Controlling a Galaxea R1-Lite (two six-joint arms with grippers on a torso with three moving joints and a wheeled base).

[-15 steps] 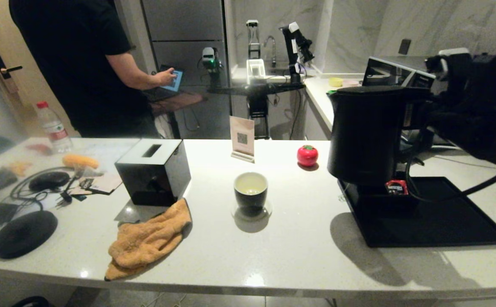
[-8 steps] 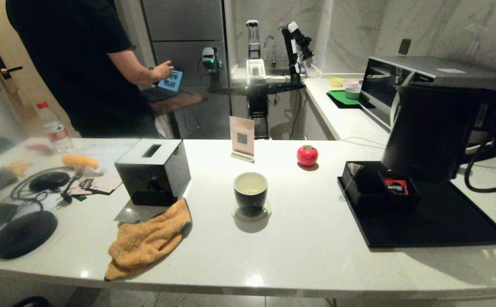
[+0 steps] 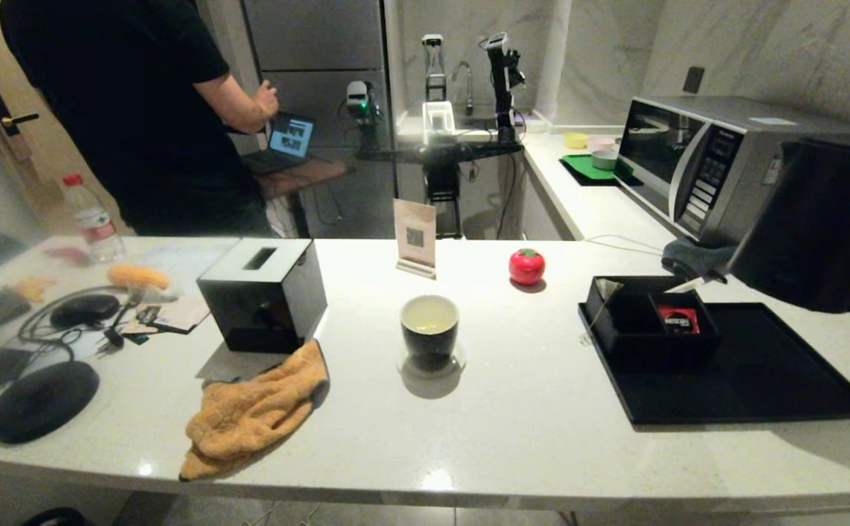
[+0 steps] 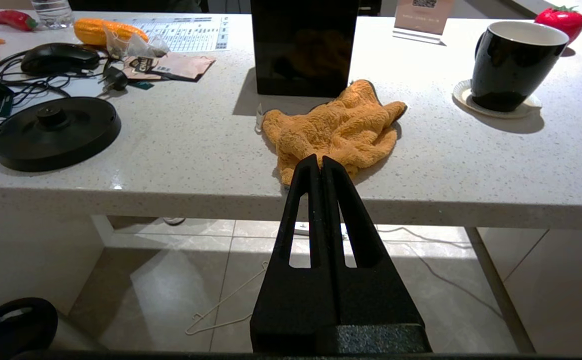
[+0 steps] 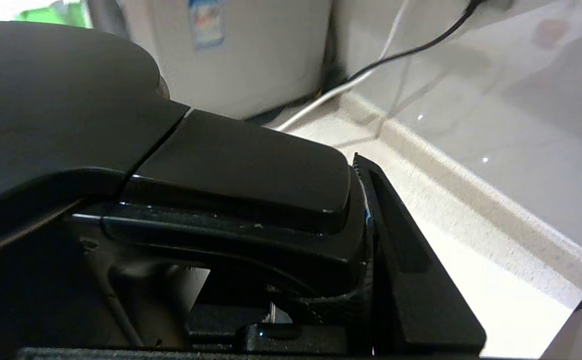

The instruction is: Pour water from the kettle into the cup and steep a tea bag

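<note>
I saw a white speckled stone counter (image 3: 527, 431) running across the head view. Near its middle stood the small rounded cup (image 3: 429, 329), black outside and white inside, upright on a pale round coaster (image 4: 497, 100), mouth facing up, with pale yellowish water (image 3: 429, 324) low inside it. At the far right edge of the head view, the large matte black kettle (image 3: 819, 226) hung above the counter, in front of a silver microwave oven (image 3: 702, 161), beyond the back corner of a flat black rectangular tray (image 3: 753, 380). Its tapered body leaned slightly, the long axis close to vertical with the top tipped a little rightward; I could not see the spout.

In the right wrist view, the right gripper (image 5: 321, 280) was clamped on the kettle's thick black loop handle (image 5: 231, 180), one ribbed finger (image 5: 411, 280) pressed against its side.

The left gripper (image 4: 320, 167) sat parked below the counter's front edge, its two black fingers pressed together, pointing toward a crumpled orange cloth (image 4: 336, 127).

A black divided box (image 3: 651, 321) on the tray held a red sachet (image 3: 678, 318). A black tissue box (image 3: 264, 292) stood left of the cup, and a red tomato-shaped ornament (image 3: 526, 266) behind it.
</note>
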